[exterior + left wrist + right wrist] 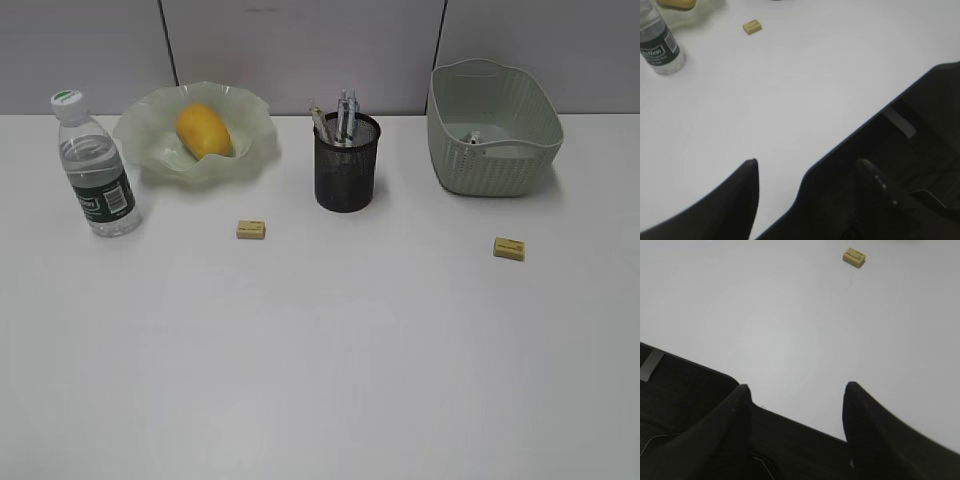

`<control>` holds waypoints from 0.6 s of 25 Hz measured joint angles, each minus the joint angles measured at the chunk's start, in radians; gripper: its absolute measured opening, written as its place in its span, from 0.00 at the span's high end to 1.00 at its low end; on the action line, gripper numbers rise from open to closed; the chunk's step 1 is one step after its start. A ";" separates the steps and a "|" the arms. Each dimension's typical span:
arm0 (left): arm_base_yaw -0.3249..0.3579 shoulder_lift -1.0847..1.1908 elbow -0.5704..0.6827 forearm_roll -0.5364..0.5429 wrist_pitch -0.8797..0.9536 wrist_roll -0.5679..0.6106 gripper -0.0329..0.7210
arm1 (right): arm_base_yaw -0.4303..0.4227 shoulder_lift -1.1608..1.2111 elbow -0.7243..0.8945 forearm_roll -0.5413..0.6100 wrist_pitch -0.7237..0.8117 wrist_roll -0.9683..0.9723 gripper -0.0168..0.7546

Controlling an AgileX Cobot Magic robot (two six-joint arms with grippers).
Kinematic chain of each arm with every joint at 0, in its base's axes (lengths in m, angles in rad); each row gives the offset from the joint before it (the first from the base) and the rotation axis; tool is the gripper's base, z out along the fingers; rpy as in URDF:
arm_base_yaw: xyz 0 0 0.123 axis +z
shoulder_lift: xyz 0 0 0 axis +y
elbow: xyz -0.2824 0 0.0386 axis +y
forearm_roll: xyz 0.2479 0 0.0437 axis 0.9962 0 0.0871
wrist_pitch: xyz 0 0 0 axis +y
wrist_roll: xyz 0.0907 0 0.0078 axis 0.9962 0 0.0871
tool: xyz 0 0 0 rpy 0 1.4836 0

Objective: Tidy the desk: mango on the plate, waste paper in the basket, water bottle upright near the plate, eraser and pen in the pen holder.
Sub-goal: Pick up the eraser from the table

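Mango in the plate near the desk's far left corner, water bottle upright just beside it. Pens in the pen holder at the far edge's middle; something small, grey-white inside the basket toward the far right. Two erasers flat on the desk: left eraser well ahead of the left gripper, right eraser well ahead of the right gripper. Both grippers back at the near edge, jaws apart, holding nothing.
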 joint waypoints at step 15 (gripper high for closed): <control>0.056 -0.094 0.017 0.018 -0.036 0.000 0.37 | 0.000 0.000 0.000 0.000 0.000 0.000 0.38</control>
